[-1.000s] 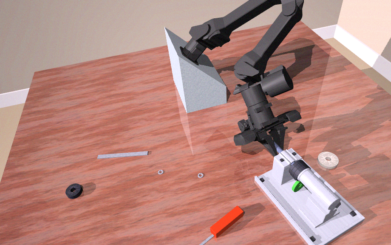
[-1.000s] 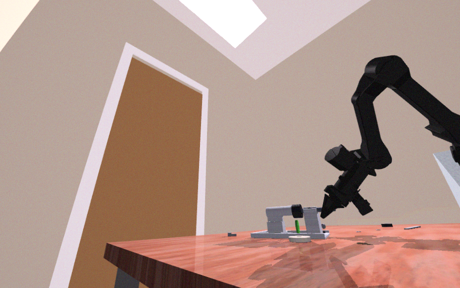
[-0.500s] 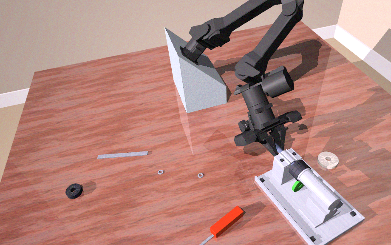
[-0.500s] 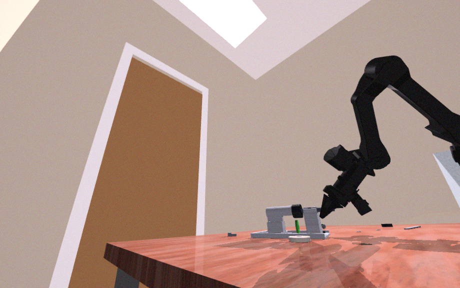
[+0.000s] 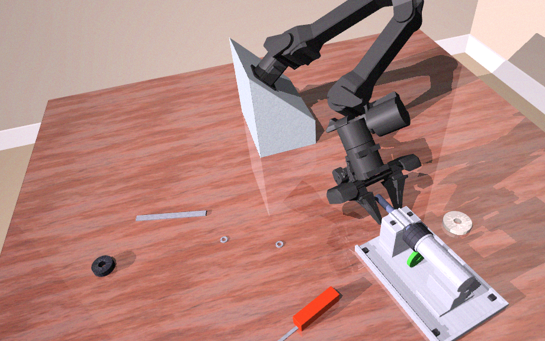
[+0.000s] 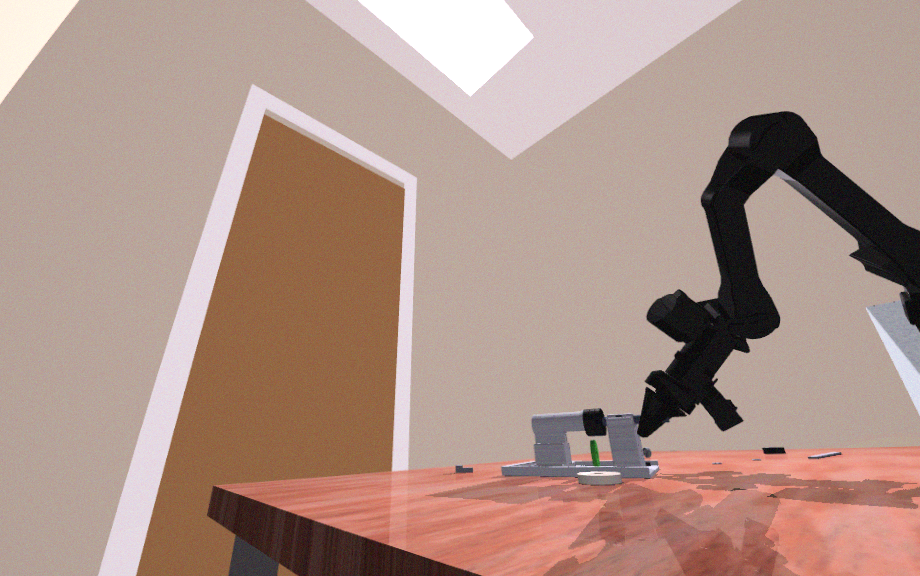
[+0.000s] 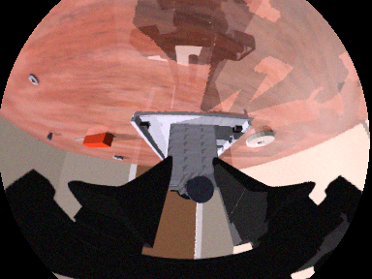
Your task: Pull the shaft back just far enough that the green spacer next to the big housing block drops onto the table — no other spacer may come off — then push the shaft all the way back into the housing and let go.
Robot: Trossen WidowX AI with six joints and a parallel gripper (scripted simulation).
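The blue-grey shaft (image 5: 384, 203) (image 7: 200, 189) sticks out of the back of the white upright block (image 5: 388, 241) (image 6: 624, 440). Dark spacers (image 5: 417, 235) (image 6: 594, 421) sit together on the line of the shaft, against the white cylindrical housing (image 5: 446, 260) (image 6: 558, 424). The green spacer (image 5: 414, 259) (image 6: 594, 452) is off the shaft and stands on edge on the white base plate (image 5: 385, 273) (image 6: 512, 470), below the dark ones. My gripper (image 5: 388, 215) (image 7: 193, 160) is open, its fingers apart on either side of the shaft, tips close to the block. The shaft inside the block and housing is hidden.
A white disc (image 5: 449, 225) (image 6: 598, 479) (image 7: 252, 140) lies beside the plate. A red-handled tool (image 5: 316, 307) (image 7: 98, 140), a metal bar (image 5: 171, 215), a black ring (image 5: 95, 267) and two small washers lie on the left. A grey wedge (image 5: 281, 128) stands behind.
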